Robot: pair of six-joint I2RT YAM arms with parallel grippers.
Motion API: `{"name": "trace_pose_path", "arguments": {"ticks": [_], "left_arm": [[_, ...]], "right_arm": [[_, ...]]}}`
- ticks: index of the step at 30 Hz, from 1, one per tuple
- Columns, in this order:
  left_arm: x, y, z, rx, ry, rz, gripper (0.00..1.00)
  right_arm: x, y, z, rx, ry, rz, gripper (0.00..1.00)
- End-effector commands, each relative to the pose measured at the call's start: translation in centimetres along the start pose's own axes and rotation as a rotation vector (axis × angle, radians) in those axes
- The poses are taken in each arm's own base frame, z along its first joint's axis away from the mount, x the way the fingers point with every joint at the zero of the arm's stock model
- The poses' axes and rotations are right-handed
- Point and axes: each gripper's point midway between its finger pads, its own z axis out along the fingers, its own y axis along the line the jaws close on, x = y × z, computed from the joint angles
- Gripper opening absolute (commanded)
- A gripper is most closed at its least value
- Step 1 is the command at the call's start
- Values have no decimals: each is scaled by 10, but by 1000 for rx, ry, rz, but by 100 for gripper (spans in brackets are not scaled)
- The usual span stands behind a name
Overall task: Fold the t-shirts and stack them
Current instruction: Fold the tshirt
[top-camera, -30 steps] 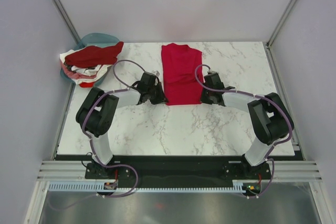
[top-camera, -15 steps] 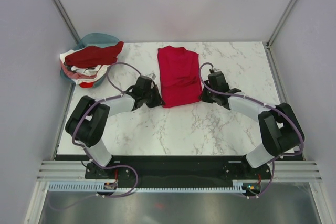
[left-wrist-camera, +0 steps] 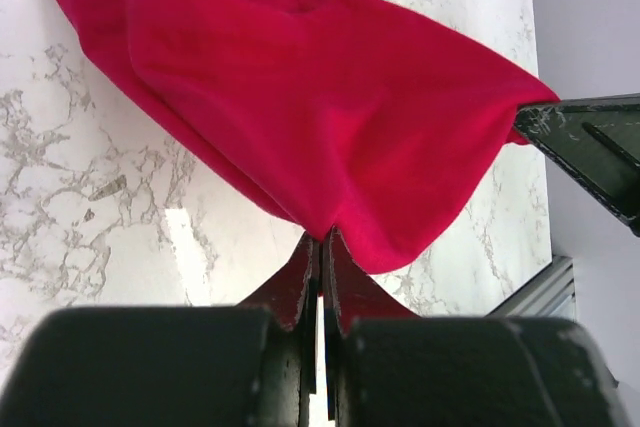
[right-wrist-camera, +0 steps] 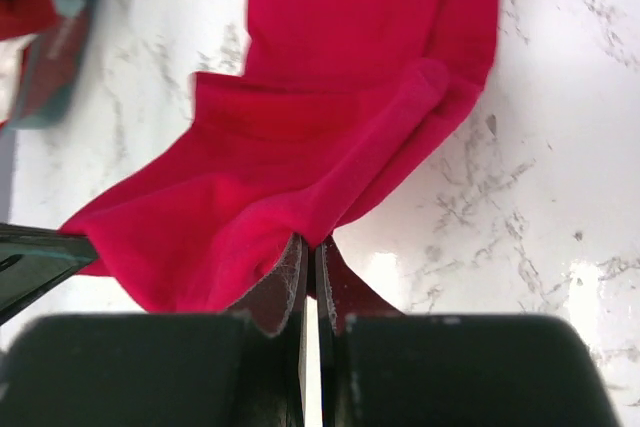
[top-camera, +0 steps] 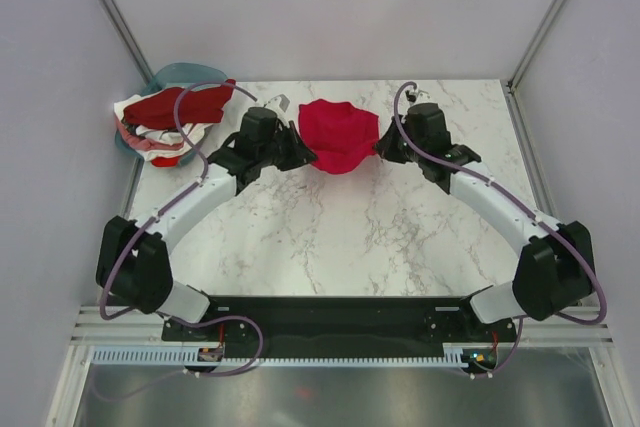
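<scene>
The bright crimson t-shirt [top-camera: 338,134] lies at the back middle of the marble table, its near end lifted up off the table. My left gripper [top-camera: 303,155] is shut on its left corner; the left wrist view shows the cloth [left-wrist-camera: 330,117] pinched at the jaw tips [left-wrist-camera: 322,239]. My right gripper [top-camera: 378,149] is shut on its right corner, with the cloth [right-wrist-camera: 300,147] pinched at the tips [right-wrist-camera: 312,243]. More t-shirts, dark red [top-camera: 180,105] on top with white and coral below, are heaped at the back left.
A teal plastic basin [top-camera: 186,74] holds the heap of shirts at the table's back left corner. The marble table [top-camera: 340,237] stretches in front of the crimson shirt. Grey walls close off the back and both sides.
Both grippers have moved almost straight up, lifting the crimson shirt's near edge off the table. The shirt now looks about half as long.
</scene>
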Motion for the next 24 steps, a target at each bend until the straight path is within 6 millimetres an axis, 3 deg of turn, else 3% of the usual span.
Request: {"name": "trace_pose_path", "arguments": {"ticks": [1,8,10,16,19,24], "left_arm": [[10,5,-15,-31,41,10,2],[56,21,-35,-10,114,2,2],[58,16,-47,18,96,6,2],[92,16,-74,71,116,-2,2],[103,12,-82,95,126,-8,2],[106,4,-97,141,104,-9,2]], "right_arm": [[8,7,-17,-38,41,24,0],[38,-6,-34,-50,76,18,0],[42,-4,-44,-72,74,15,0],[48,1,-74,-124,69,8,0],[55,5,-85,-155,81,10,0],[62,10,-97,-189,97,14,0]]}}
